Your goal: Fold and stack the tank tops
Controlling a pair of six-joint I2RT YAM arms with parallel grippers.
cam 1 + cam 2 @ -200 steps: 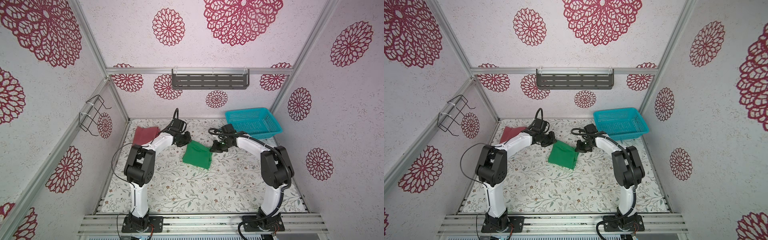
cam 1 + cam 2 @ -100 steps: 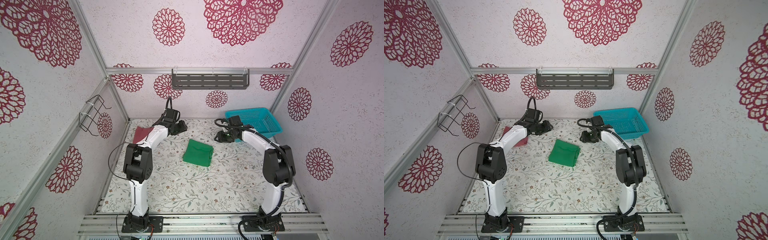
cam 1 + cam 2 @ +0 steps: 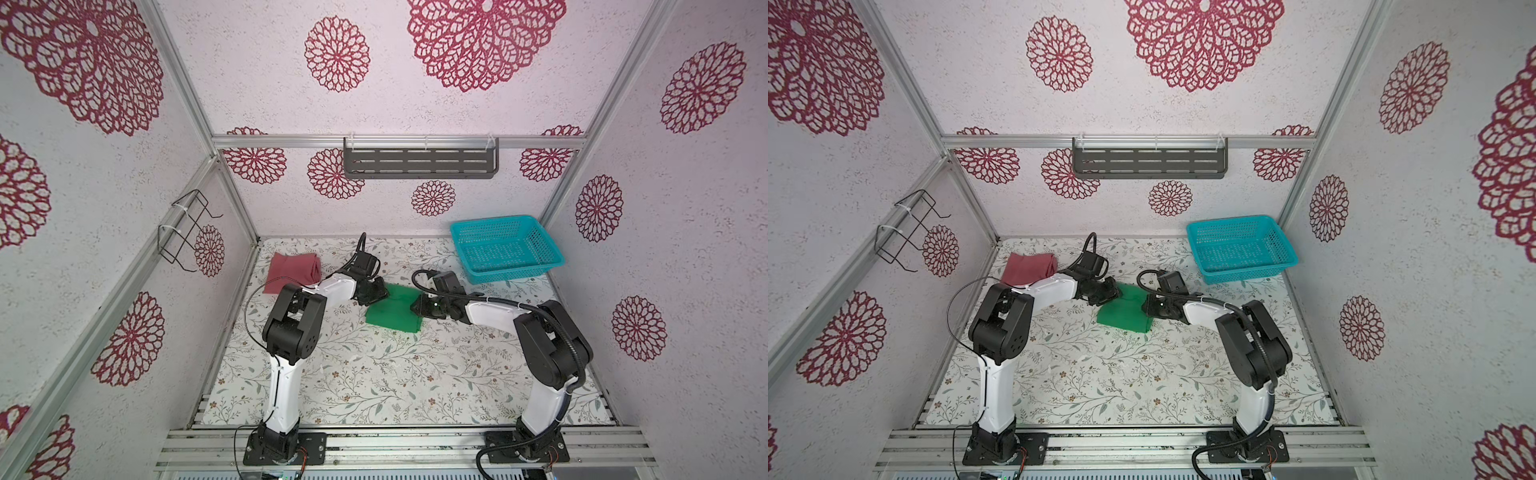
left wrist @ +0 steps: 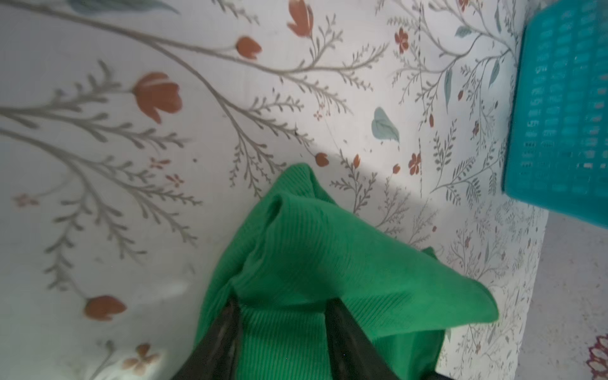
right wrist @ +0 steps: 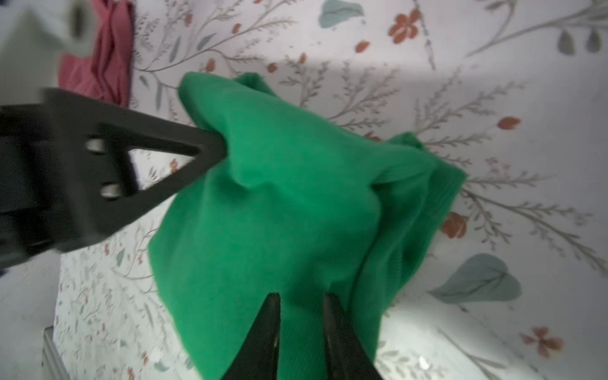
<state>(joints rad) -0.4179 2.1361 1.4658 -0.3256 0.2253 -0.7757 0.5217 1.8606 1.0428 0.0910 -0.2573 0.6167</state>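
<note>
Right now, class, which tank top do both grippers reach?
The green tank top, mid-table, with the left gripper and right gripper at its sides; the pink tank top lies untouched, far left.

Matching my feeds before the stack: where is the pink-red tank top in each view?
Both top views: pink-red tank top back left on the table.
Left wrist: not in it.
Right wrist: pink-red tank top beyond the green tank top, cut by the frame edge.
Shared landmark: green tank top, in all four.
</note>
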